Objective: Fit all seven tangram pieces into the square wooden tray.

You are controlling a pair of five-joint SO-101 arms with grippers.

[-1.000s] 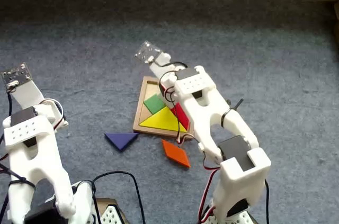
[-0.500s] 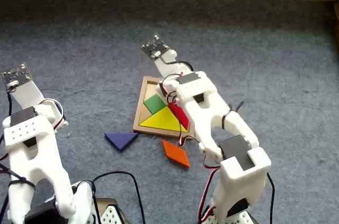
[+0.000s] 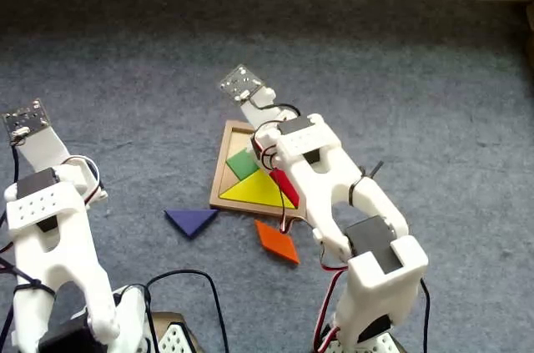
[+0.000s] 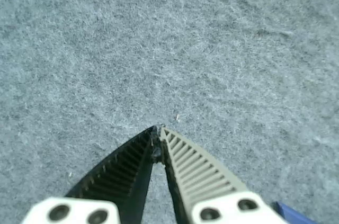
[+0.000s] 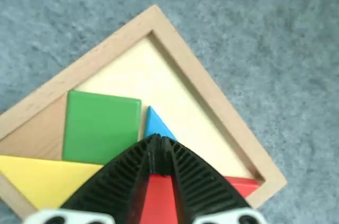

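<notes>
Tray (image 3: 219, 176) sits mid-desk, part filled. Right pincer (image 5: 158, 140), closed and empty, has its tips at the blue triangle (image 5: 155, 123), probably nudging it into place. Next up: grab the orange piece (image 3: 277, 241) or purple triangle (image 3: 191, 219) nearby. Left pincer (image 4: 158, 131) is closed too, over bare desk at left.

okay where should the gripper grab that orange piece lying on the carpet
I'd come from straight above and pinch the orange piece across its two long parallel edges. It lies flat on the carpet, so only the edges offer purchase.

Right gripper (image 5: 157, 142) over tray (image 5: 201, 70), one corner seemingly free
</notes>
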